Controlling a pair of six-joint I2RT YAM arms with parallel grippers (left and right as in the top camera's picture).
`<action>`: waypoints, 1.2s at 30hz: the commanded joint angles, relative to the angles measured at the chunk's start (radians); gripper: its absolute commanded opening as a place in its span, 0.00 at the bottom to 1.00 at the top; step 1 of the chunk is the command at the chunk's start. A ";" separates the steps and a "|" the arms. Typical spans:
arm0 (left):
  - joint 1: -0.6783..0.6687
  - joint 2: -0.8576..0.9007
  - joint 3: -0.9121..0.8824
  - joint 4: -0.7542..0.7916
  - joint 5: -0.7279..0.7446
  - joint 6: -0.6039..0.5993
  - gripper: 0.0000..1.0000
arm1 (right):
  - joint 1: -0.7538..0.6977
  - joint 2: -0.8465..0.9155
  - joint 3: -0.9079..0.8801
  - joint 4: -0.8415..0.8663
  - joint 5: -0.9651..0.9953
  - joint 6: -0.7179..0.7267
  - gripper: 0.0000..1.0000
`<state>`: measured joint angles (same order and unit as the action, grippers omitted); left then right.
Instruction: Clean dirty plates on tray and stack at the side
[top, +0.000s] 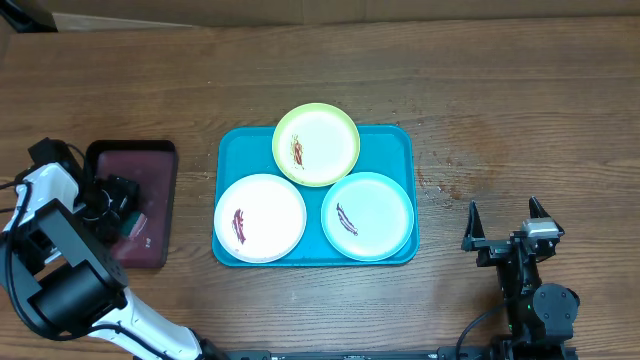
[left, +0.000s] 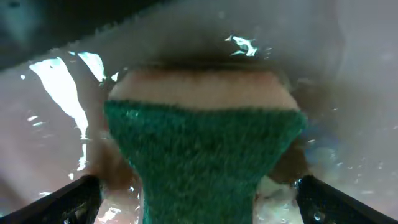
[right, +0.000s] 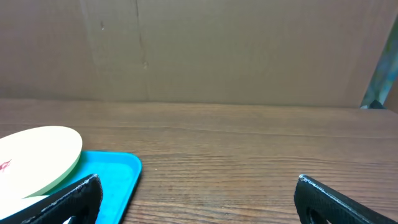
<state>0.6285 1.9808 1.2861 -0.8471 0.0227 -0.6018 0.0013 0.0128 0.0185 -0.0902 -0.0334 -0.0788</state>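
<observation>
**Turquoise tray carries three smeared plates; both pincers stand spread**

Turquoise tray (top: 232, 150) lies mid-bench with all three plates on it. The green-rimmed plate (top: 316, 144) is farthest and overlaps the tray's far rim. The white plate (top: 260, 218) sits near left and the blue-rimmed plate (top: 367, 216) near right. Each shows a dark reddish streak on its white centre, so none looks cleaned or stacked yet.

At the left, the left pincer (left: 199, 196) hangs over the maroon tray (top: 150, 190). Its fingers are spread wide either side of a green sponge (left: 205, 155), not pinching it. The right pincer (top: 505, 212) is also spread and holds nothing, well apart from the tray over bare bench (top: 500, 90).

The sponge looks soft and should squash under a pinch across its narrow middle. The plates look stiff, light and smooth, so probably slippery. Their shallow rims are the likely hold, and the green-rimmed plate's raised far edge looks easiest to reach.
</observation>
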 joint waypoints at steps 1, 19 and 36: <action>-0.001 0.060 -0.040 -0.017 0.125 -0.007 0.70 | -0.002 -0.010 -0.010 0.006 0.010 0.000 1.00; -0.001 0.060 -0.040 -0.001 0.144 -0.007 1.00 | -0.002 -0.010 -0.010 0.006 0.010 0.000 1.00; 0.000 0.059 -0.032 0.017 0.088 -0.008 0.76 | -0.002 -0.010 -0.010 0.006 0.010 0.000 1.00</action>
<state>0.6224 1.9762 1.2884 -0.8478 0.1436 -0.6193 0.0013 0.0128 0.0185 -0.0902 -0.0334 -0.0788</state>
